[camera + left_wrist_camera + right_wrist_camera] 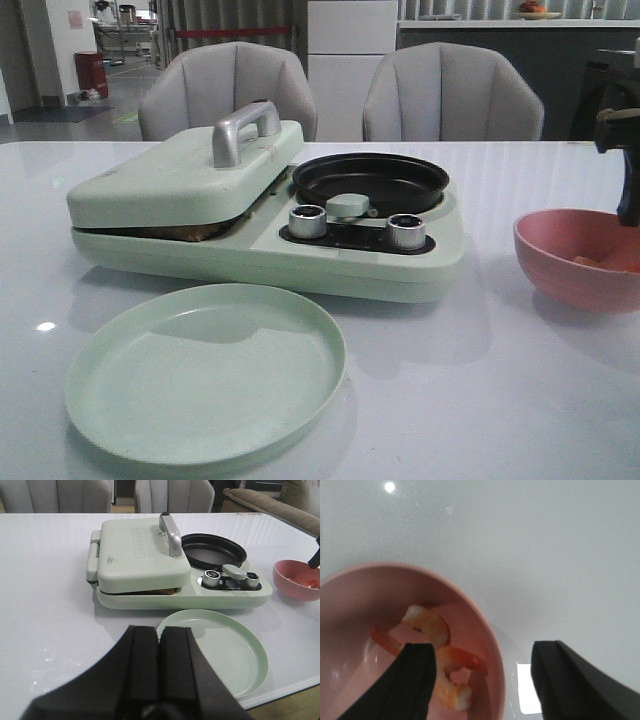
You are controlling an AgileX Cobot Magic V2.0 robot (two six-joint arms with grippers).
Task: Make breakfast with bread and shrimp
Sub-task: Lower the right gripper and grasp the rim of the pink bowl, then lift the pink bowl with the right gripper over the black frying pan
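Pink bowl (pixel 395 630), shrimp (pixel 437 630) step at hand.
Right gripper (pixel 482 680) hangs spread and empty, straddling the bowl's rim; it is lined up to grip the rim. Left gripper (pixel 159 650) is clenched, empty.

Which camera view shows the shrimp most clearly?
The right wrist view: the curled shrimp lie close-up inside the pink bowl. The front and left wrist views show only small orange bits in that bowl.

Your right claw (pixel 482 680) straddles the pink bowl's (pixel 492 645) rim at its 3 o'clock side; the shrimp (pixel 442 655) lie partly hidden behind one finger.
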